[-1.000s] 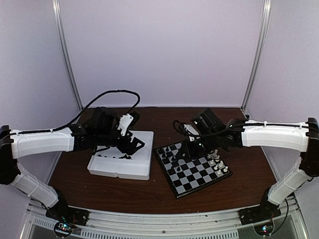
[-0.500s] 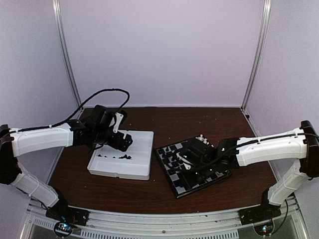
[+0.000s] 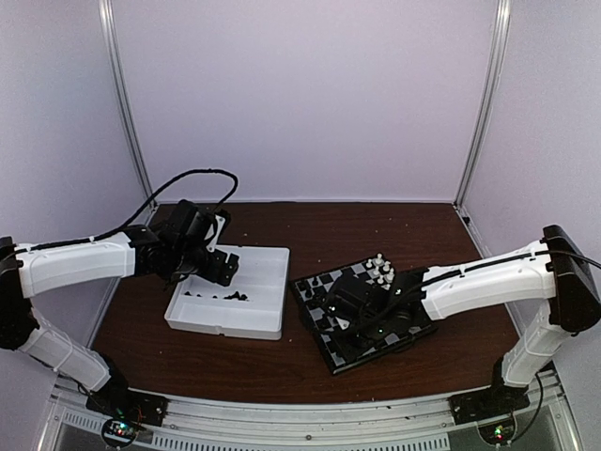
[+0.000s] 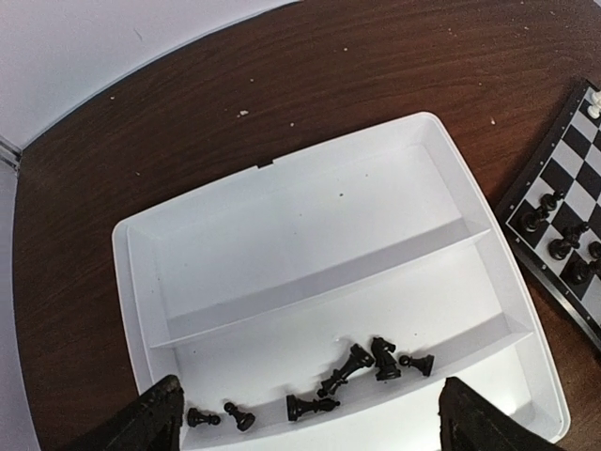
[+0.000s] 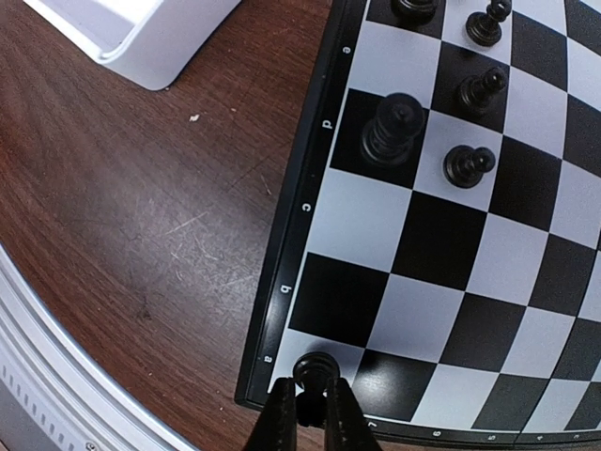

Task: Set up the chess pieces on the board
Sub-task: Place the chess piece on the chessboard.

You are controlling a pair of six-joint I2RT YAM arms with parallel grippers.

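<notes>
**A:** Your right gripper (image 5: 313, 402) has its jaws drawn narrow on a black piece (image 5: 315, 368). It's over the corner square of the board (image 5: 297, 216), right by the rim letter "a".

**B:** Is it down on the square?

**A:** I can't tell from the wrist view. I'd call this the placing step. Next you need to settle it upright inside that corner square, open gently, and lift straight off so the fingers don't tip it. The tall piece (image 5: 392, 127) on the "d" square and the pawn (image 5: 468, 164) beside it are well clear.

**B:** And your other side?

**A:** The left gripper (image 4: 310, 399) hangs wide open and empty over the white tray (image 4: 310, 225). A handful of loose black pieces (image 4: 371, 362) lie tumbled in one of the near compartments. That looks like your next pick, and since they're lying on their sides you'll need to line up carefully across one.

**B:** Any writing?

**A:** The rim reads "a" through "e" along one edge. There are numerals on the adjoining edge, but they're too small to be sure of. I see no brand anywhere.
</notes>
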